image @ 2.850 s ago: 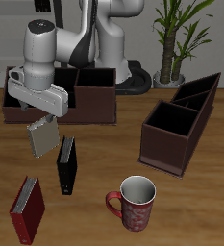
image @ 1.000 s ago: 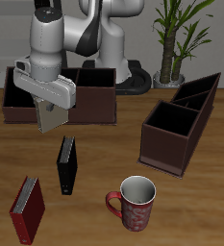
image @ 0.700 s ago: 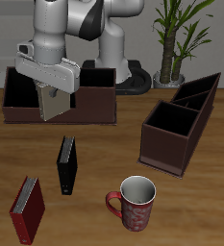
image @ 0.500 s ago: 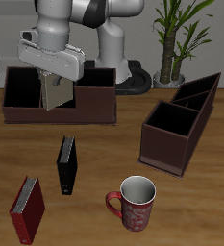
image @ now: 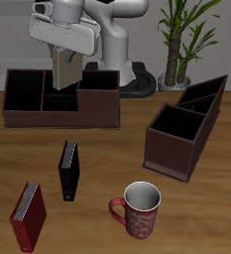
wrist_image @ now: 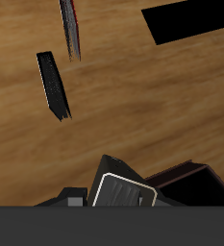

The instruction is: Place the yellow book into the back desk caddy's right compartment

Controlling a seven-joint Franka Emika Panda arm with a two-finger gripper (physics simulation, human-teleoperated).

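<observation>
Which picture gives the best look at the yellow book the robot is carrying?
The exterior view: the yellow book hangs from the gripper above the back desk caddy, its cover plainly visible. The wrist view shows only its pale end, close up.

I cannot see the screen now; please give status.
Pincer shut on yellow book. Book hangs above back desk caddy. Nothing in the way.

The glossy white, rounded-segment robot arm (image: 107,20) has dark grey joint bands; its pale grey boxy gripper (image: 65,62) (flat-faced, blocky) hangs below; a round dark base sits behind the long dark-brown caddy (image: 60,100).
</observation>
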